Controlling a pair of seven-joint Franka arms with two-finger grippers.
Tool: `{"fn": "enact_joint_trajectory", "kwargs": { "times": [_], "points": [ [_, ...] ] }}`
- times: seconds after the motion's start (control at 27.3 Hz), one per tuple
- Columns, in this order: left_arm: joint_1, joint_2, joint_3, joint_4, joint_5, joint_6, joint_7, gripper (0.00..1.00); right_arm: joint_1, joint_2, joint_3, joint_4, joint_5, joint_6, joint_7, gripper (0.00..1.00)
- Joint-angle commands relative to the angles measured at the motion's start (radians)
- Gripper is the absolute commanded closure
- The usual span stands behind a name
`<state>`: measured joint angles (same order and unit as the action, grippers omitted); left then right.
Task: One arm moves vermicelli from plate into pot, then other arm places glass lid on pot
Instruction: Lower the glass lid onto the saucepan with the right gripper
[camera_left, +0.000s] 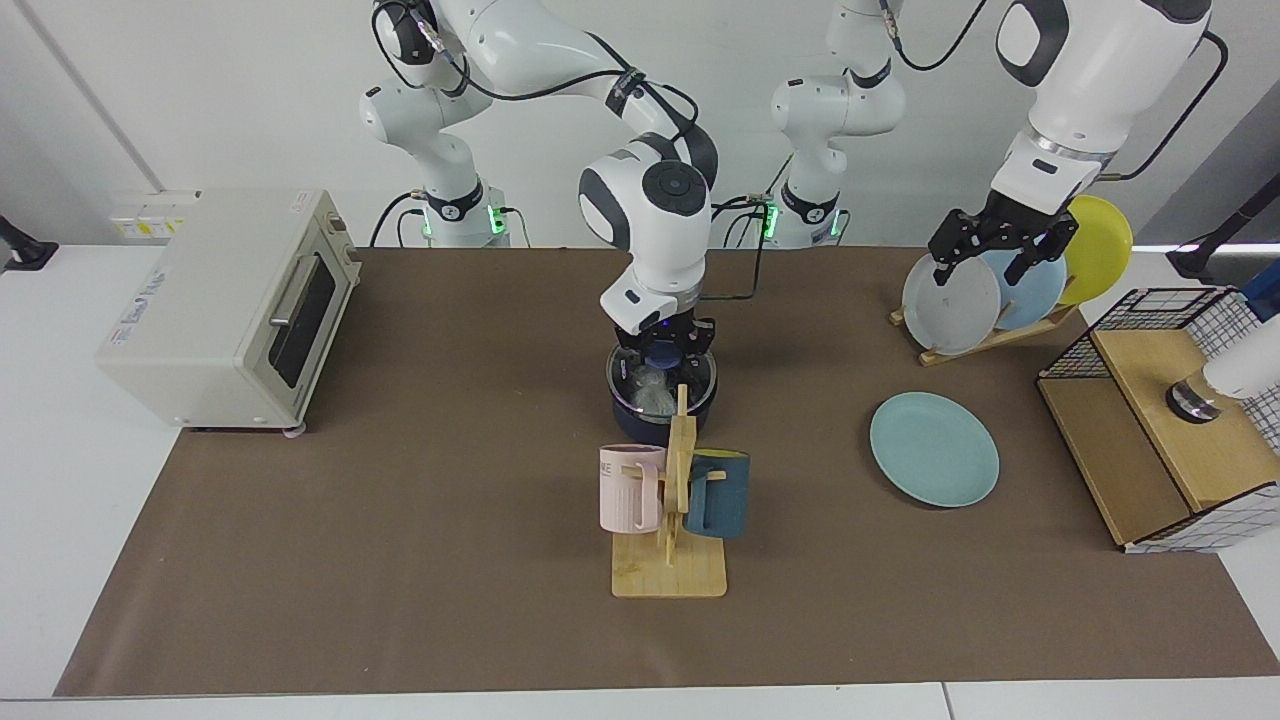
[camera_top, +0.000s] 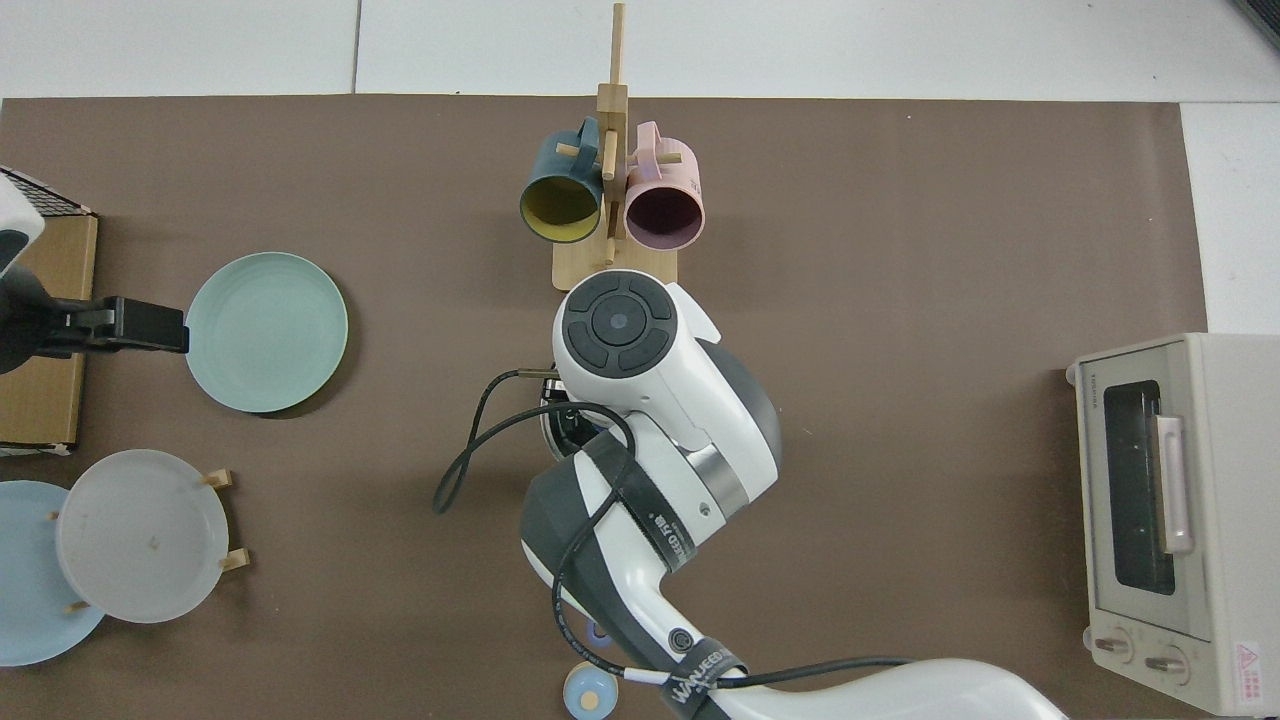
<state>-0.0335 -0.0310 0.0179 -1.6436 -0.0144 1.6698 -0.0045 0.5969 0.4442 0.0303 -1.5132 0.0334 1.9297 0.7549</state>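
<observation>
My right gripper (camera_left: 661, 353), fingers closed on the blue knob, held the glass lid (camera_left: 661, 374) level directly atop the pot (camera_left: 660, 408); my left gripper (camera_left: 998, 252) waited open, well apart.

Beneath the right gripper (camera_left: 661, 349), the round clear glass lid (camera_left: 690, 378) sits on the small dark navy saucepan (camera_left: 640, 425), white vermicelli bundle (camera_left: 650, 397) inside.

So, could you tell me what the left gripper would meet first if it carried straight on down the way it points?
Most likely the light turquoise plate lying flat on the table: the left gripper hangs open well above its rim, pointing down. Depth is unclear, so it might pass beside it.
</observation>
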Motion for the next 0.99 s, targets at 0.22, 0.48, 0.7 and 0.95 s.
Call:
{"fn": "enact_joint_trajectory", "kwargs": {
  "times": [0.22,0.48,0.7,0.95],
  "points": [
    [0.006,-0.012,0.000,-0.018,-0.002,0.048,-0.031,0.00,-0.002,0.044,-0.001,0.048,0.025,0.015,0.014,1.00],
    [0.004,-0.012,0.005,-0.018,-0.002,0.047,-0.031,0.00,-0.003,0.044,-0.001,0.050,0.025,0.015,0.011,1.00],
    [0.006,-0.013,0.013,-0.018,-0.002,0.047,-0.031,0.00,-0.005,0.044,-0.001,0.050,0.023,0.015,0.008,1.00],
    [0.004,-0.013,0.013,-0.016,-0.004,0.050,-0.031,0.00,-0.003,0.041,-0.001,0.051,0.016,0.012,0.021,0.17]
  ]
}}
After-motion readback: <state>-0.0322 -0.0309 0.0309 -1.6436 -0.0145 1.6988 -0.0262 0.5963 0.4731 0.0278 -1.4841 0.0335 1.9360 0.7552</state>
